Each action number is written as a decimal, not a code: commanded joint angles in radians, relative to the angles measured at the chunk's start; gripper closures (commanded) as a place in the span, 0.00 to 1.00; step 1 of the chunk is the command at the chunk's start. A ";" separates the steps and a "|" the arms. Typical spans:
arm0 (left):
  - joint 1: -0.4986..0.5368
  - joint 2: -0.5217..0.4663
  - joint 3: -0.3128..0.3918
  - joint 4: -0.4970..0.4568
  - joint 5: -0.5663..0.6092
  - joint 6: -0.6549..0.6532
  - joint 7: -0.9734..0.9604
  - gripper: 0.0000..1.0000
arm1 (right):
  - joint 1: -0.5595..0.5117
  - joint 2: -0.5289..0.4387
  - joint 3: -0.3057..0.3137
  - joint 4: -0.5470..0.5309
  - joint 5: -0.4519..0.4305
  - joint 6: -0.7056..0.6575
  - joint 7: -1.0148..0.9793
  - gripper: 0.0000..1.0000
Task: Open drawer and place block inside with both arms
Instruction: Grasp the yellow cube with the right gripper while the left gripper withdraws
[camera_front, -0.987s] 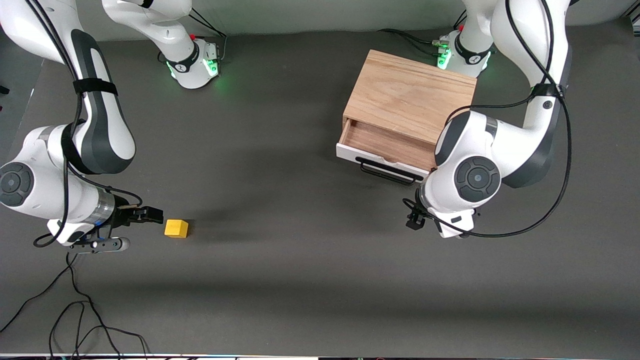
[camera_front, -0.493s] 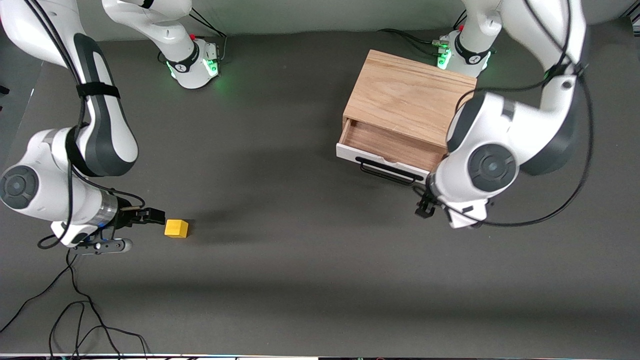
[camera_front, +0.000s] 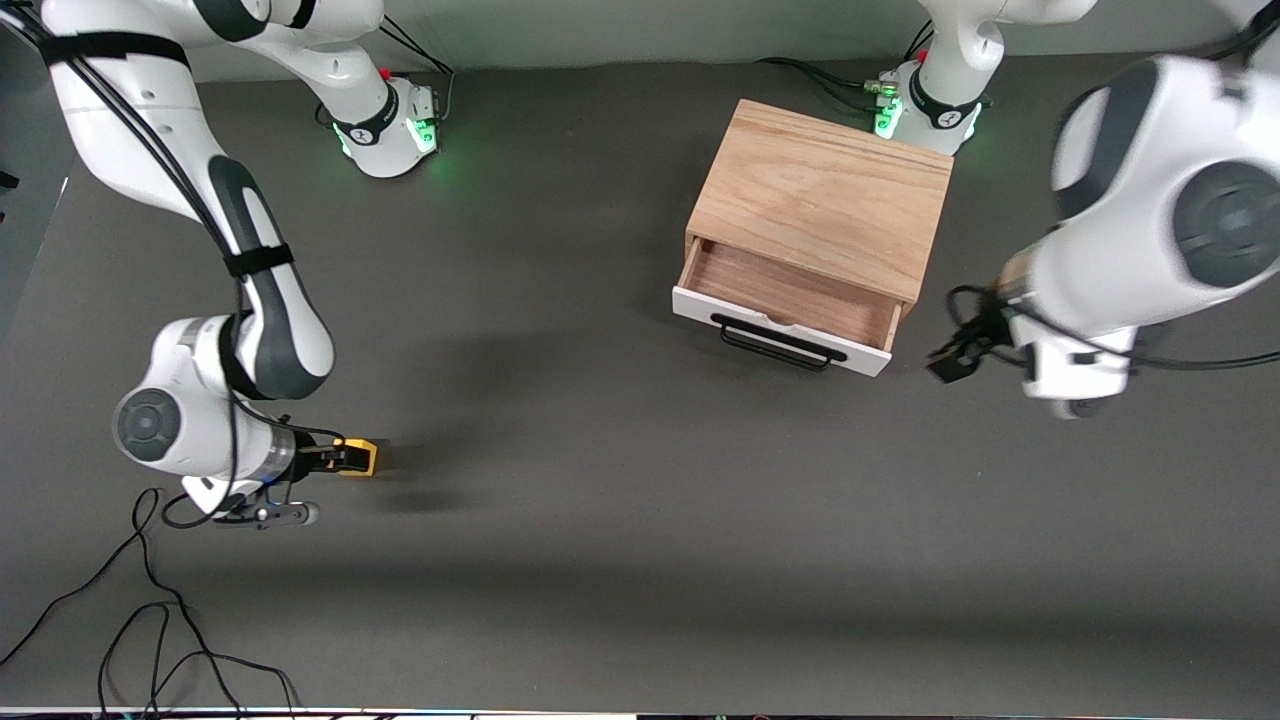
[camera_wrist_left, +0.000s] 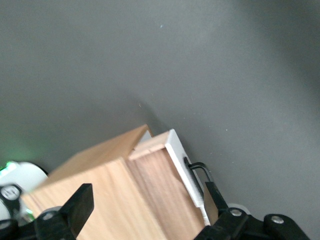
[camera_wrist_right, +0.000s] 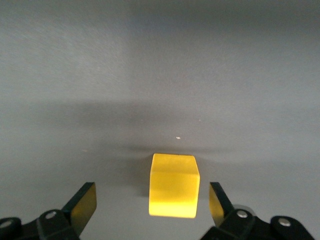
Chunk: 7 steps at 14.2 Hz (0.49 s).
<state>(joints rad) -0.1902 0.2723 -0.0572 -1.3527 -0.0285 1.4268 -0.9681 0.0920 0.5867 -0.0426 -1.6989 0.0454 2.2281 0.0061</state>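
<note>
Standing pulled out of its oak box (camera_front: 820, 205), the drawer (camera_front: 790, 305) shows its brown wood floor, bare, with the white front panel and the black bar handle (camera_front: 775, 345) turned toward the front camera. The box sits on the dark table (camera_front: 600, 500) toward the left arm's end, close to the left arm's base.

The block (camera_front: 362, 457) rests on the table toward the right arm's end, well apart from the drawer and nearer to the front camera than it. The right pincer (camera_front: 335, 458) is still above the block, reaching in from the table's edge. In the right wrist view its fingers (camera_wrist_right: 82, 204) stand wide on either side of the block (camera_wrist_right: 173, 185), with a clear gap between each finger and the yellow faces, so nothing is gripped. The block lies flat and square below them.

The left pincer (camera_front: 955, 360) hangs in the air over the bare table just beside the drawer's corner, at the left arm's end. The left wrist view looks down on the box (camera_wrist_left: 95, 185) and the drawer's open corner (camera_wrist_left: 160, 190), and the left pincer's fingers (camera_wrist_left: 80, 207) are spread wide and hold nothing.
</note>
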 joint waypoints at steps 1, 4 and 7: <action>0.055 -0.085 -0.006 -0.068 0.013 -0.005 0.252 0.01 | 0.005 -0.002 -0.002 -0.056 0.005 0.054 0.018 0.00; 0.093 -0.110 -0.006 -0.072 0.018 0.027 0.435 0.01 | 0.003 -0.001 -0.003 -0.082 -0.002 0.062 0.060 0.00; 0.097 -0.113 -0.004 -0.072 0.019 0.075 0.578 0.01 | 0.003 -0.001 -0.010 -0.102 -0.005 0.073 0.060 0.00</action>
<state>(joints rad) -0.0955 0.1902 -0.0561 -1.3831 -0.0228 1.4616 -0.4716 0.0910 0.6001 -0.0454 -1.7718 0.0454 2.2761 0.0422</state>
